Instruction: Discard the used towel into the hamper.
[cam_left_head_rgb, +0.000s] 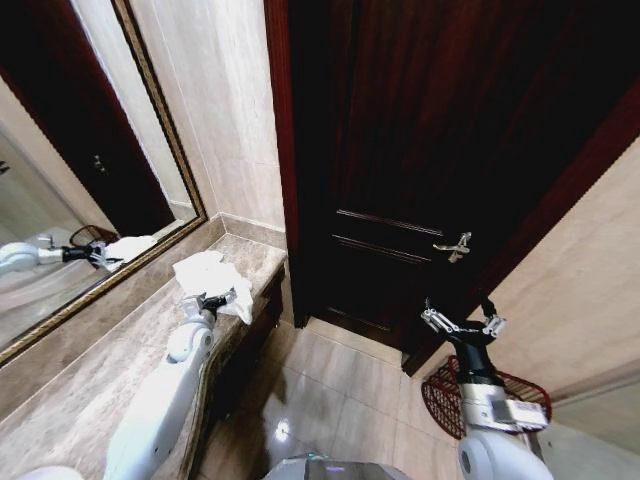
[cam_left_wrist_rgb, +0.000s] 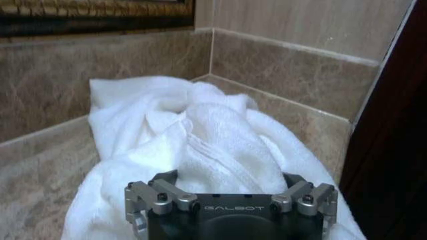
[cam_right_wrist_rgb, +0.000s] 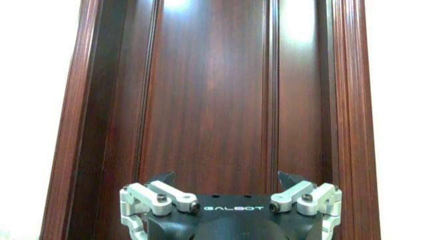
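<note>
Towel on the counter, basket on the floor

The left gripper (cam_left_wrist_rgb: 230, 187), marked GALBOT, has its fingers spread around the white towel (cam_left_wrist_rgb: 200, 145); the right gripper (cam_left_head_rgb: 463, 322) hangs open above the basket (cam_left_head_rgb: 440, 395).

Left gripper (cam_left_wrist_rgb: 230, 187) at the towel

Its jaws spread around the crumpled white towel (cam_left_wrist_rgb: 200, 145) heaped in the marble surface's (cam_left_wrist_rgb: 40, 170) corner.

Dark wooden door (cam_left_head_rgb: 420, 170) with a silver lever handle (cam_left_head_rgb: 455, 245); beige wall tiles (cam_left_head_rgb: 225, 110) and gilt-framed mirror (cam_left_head_rgb: 90, 170) beside it, glossy tiled floor (cam_left_head_rgb: 330, 390) below.
</note>
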